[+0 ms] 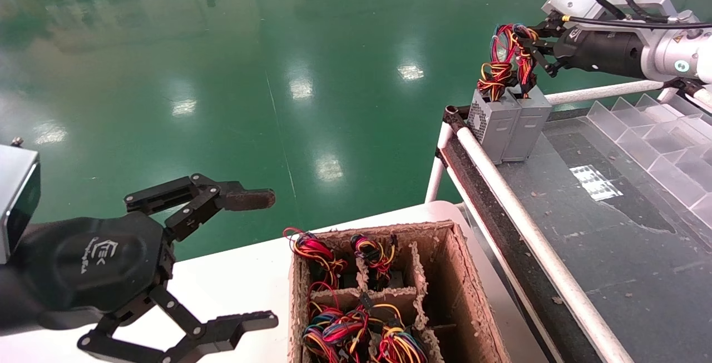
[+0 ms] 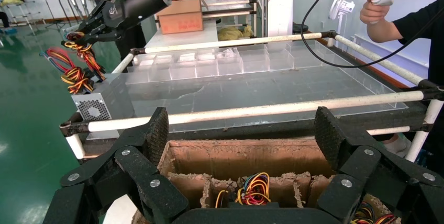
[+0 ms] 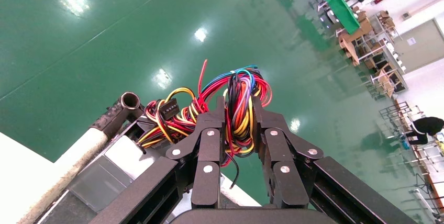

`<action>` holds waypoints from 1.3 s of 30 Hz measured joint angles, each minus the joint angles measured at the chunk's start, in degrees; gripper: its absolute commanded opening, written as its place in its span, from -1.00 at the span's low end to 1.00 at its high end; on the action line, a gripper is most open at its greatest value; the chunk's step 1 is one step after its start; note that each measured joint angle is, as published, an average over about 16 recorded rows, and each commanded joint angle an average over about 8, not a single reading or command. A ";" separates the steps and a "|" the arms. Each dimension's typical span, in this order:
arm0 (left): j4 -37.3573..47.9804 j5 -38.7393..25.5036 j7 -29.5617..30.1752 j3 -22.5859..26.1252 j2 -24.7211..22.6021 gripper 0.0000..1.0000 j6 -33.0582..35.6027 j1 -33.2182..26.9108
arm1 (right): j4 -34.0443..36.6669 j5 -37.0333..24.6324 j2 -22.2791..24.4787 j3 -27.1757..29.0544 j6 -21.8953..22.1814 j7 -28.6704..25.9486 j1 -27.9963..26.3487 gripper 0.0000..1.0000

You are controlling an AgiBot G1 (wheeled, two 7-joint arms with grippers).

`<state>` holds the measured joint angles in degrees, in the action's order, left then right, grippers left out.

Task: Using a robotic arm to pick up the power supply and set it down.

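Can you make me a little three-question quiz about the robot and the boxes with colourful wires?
1. True or false: the right gripper has its fingers shut on the wire bundle of a power supply.
2. How many grey boxes stand side by side at the corner of the dark table? A) one B) two C) four
3. Fill in: the left gripper hangs with fingers ____ beside the cardboard box.

Key: 1 true. 2 B. 3 open.
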<state>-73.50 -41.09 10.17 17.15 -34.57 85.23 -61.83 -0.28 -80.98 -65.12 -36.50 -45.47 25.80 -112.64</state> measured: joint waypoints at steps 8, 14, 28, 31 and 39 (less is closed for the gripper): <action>0.00 0.02 -0.01 0.02 0.01 1.00 -0.01 -0.01 | -0.05 0.50 0.05 0.34 -0.03 0.52 0.15 1.00; 0.00 0.03 -0.02 0.04 0.02 1.00 -0.02 -0.01 | -0.03 0.92 0.02 0.64 0.14 0.63 -0.02 1.00; 0.00 0.06 -0.04 0.08 0.03 1.00 -0.04 -0.02 | -0.36 7.94 1.81 5.50 -1.62 -1.38 -1.04 1.00; 0.01 0.06 -0.05 0.09 0.04 1.00 -0.04 -0.02 | -0.78 10.53 2.59 7.24 -2.99 -2.62 -0.92 1.00; 0.04 0.07 -0.07 0.10 0.04 1.00 -0.05 -0.02 | -5.07 16.47 5.25 10.88 -7.69 -6.96 2.02 1.00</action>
<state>-73.46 -41.02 10.10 17.25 -34.53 85.18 -61.85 -5.35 -64.51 -59.87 -25.61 -53.15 18.84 -110.62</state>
